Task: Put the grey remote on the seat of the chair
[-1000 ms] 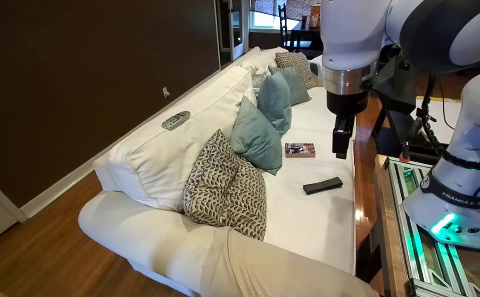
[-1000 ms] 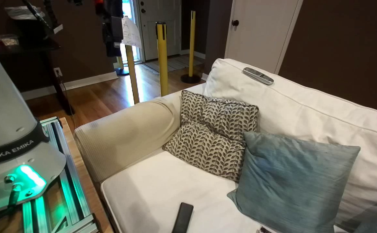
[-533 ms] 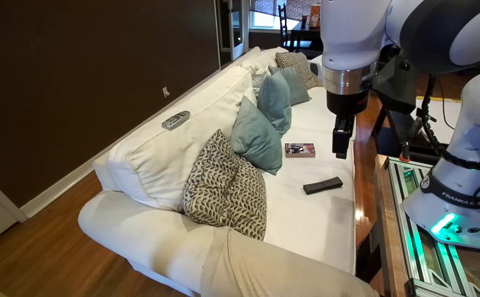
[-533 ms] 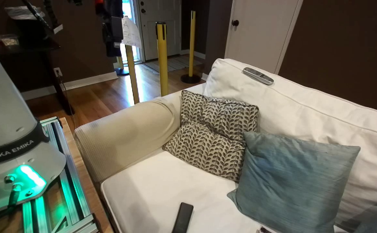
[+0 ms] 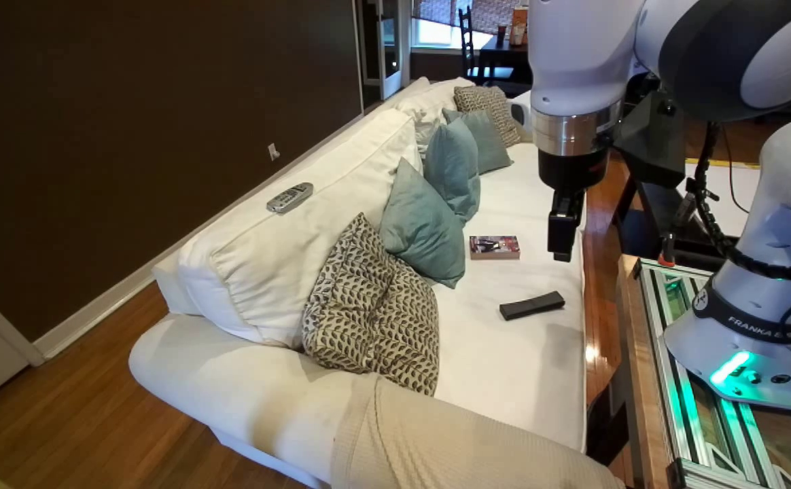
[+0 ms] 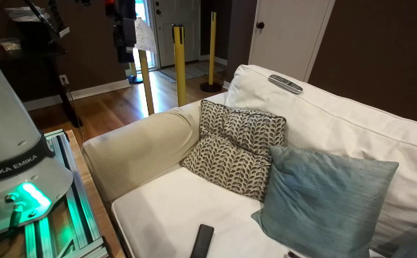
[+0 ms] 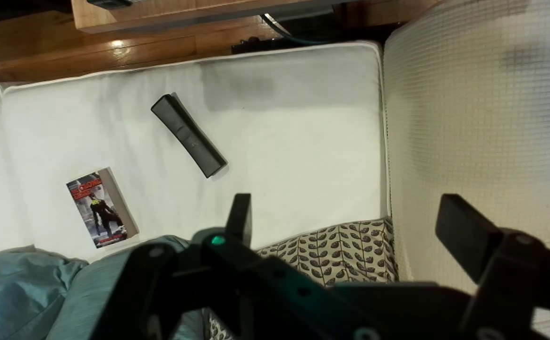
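Note:
The grey remote (image 5: pixel 290 197) is a slim silver oblong with darker buttons. It lies on top of the sofa's backrest and also shows in an exterior view (image 6: pixel 286 84). It is out of view in the wrist view. The chair is a long white sofa with a wide flat seat (image 5: pixel 494 380), seen also in the wrist view (image 7: pixel 298 123). My gripper (image 7: pixel 346 203) is open, with its fingers wide apart and nothing between them. In an exterior view the gripper (image 5: pixel 560 255) hangs pointing down above the front part of the seat, apart from the grey remote.
A black remote (image 5: pixel 532 305) and a small book (image 5: pixel 495 248) lie on the seat. A leaf-patterned pillow (image 6: pixel 237 150) and a teal pillow (image 6: pixel 326 204) lean against the backrest. The sofa arm (image 6: pixel 144 154) and the robot's wooden table (image 5: pixel 630 326) border the seat.

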Robot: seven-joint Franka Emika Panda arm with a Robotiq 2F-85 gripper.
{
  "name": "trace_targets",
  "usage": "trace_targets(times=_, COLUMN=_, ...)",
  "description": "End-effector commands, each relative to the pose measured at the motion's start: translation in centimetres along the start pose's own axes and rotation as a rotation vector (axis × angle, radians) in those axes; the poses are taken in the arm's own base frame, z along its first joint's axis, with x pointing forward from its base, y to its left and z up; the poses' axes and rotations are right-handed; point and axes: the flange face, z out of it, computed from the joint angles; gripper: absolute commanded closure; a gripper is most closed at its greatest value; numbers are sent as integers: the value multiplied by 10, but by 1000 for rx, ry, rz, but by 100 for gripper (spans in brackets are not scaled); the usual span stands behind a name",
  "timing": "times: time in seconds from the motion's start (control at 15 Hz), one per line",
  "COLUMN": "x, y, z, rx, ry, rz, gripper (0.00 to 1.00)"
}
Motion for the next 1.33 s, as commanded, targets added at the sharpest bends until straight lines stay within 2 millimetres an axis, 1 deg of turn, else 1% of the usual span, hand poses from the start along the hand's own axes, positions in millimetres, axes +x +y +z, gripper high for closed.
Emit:
trace_targets(times=0.0, x=0, y=0, z=-1, rx=0, ry=-1, rz=0, gripper=0)
trace_targets(times=0.27, x=0, y=0, z=-1, rx=0, ry=-1, rz=0, gripper=0)
trace_targets(times=0.33, x=2, y=7, z=-2, rx=1, ry=19, rz=-3, gripper=0)
trace_targets(times=0.53, x=17, y=38, z=-15, rx=-67, ry=115, rz=-12, gripper=0)
trace_targets(times=0.73, x=43, y=65, z=-33, rx=-138, ry=231, rz=-40, gripper=0)
trace_targets(times=0.87, x=62, y=81, z=-51, rx=-146, ry=323, rz=-36, gripper=0)
trace_targets(times=1.07, x=89, y=103, z=-78, rx=-97, ry=434, rz=-12, gripper=0)
trace_targets(times=1.27, x=115, y=128, z=-97, rx=-28, ry=482, rz=42, gripper=0)
